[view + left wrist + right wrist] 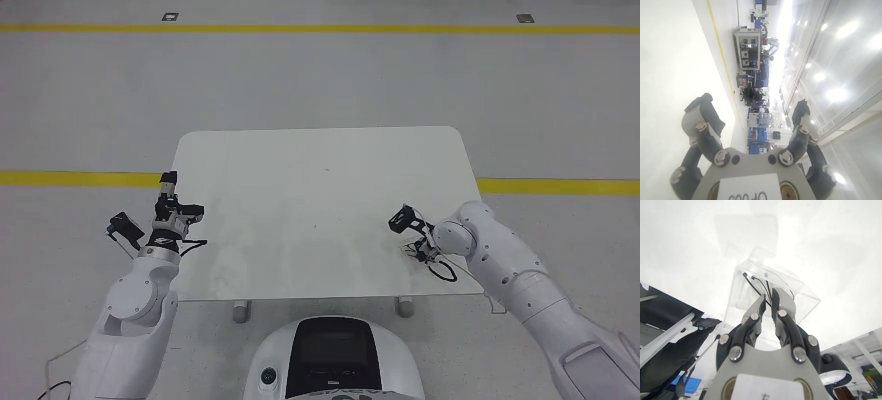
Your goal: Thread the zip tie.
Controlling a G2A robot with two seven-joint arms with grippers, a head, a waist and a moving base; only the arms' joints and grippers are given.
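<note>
Zip ties (pixel 751 283), three thin black strips, in one clear box (pixel 806 306); my left gripper (pixel 753 100) gapes, right gripper (pixel 768 292) I cannot tell

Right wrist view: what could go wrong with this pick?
Several black zip ties cross right at the right gripper; it may lift more than one.
The clear box around them looks light and could be dragged or tipped.
The left gripper sits open at the table edge, far from any handover.
</note>
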